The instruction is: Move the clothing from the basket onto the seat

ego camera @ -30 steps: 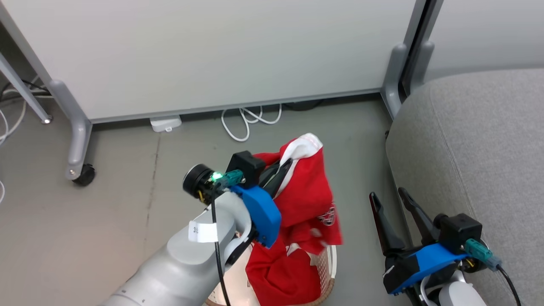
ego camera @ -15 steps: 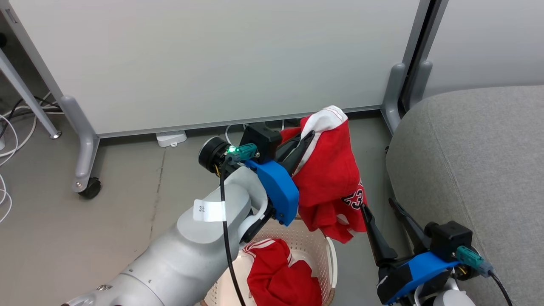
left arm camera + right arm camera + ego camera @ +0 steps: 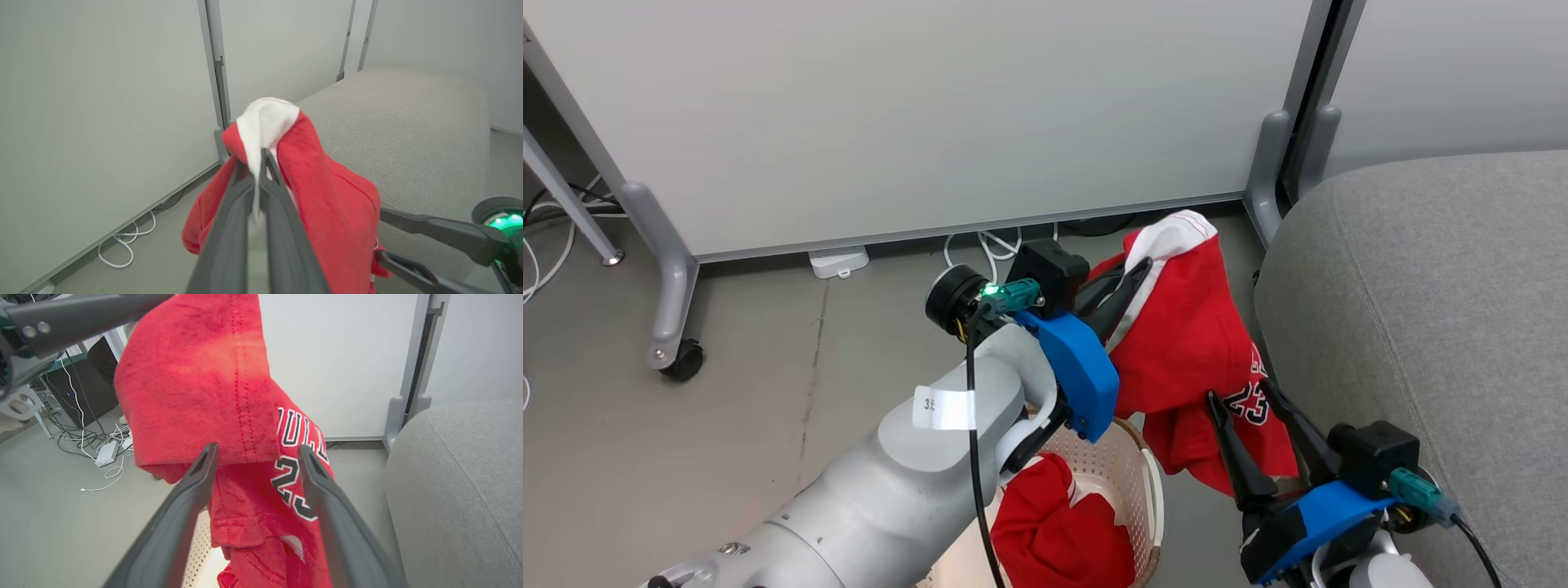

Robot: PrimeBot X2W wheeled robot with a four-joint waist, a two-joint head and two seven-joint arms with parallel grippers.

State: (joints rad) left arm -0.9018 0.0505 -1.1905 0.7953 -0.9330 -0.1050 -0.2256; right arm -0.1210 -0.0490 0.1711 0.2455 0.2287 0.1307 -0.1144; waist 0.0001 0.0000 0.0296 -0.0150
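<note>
Clothing piece one, the jersey [image 3: 1184, 327], is up in the air in the head view, hanging from the left gripper [image 3: 1143, 265], whose fingers are pressed together on its white trim. It dangles over the floor [image 3: 768, 392] between the basket [image 3: 1107, 461] and the near edge of the seat [image 3: 1421, 286], close by that edge. We spot the second red garment [image 3: 1054, 531] bunched inside the basket, partly behind the left forearm. Low beside the seat's edge stands the right gripper [image 3: 1241, 394], fingers spread, tips up at the jersey's hem; whether they touch the cloth we cannot tell. Over to the left wrist view: we look along two fingers clamped tight on the white trim, red cloth draping off both sides, grey seat beyond. Now the right wrist view: the fingers gape wide with nothing pinched, the jersey hangs just ahead, its 23 framed in the gap, the seat's rounded corner at right.
</note>
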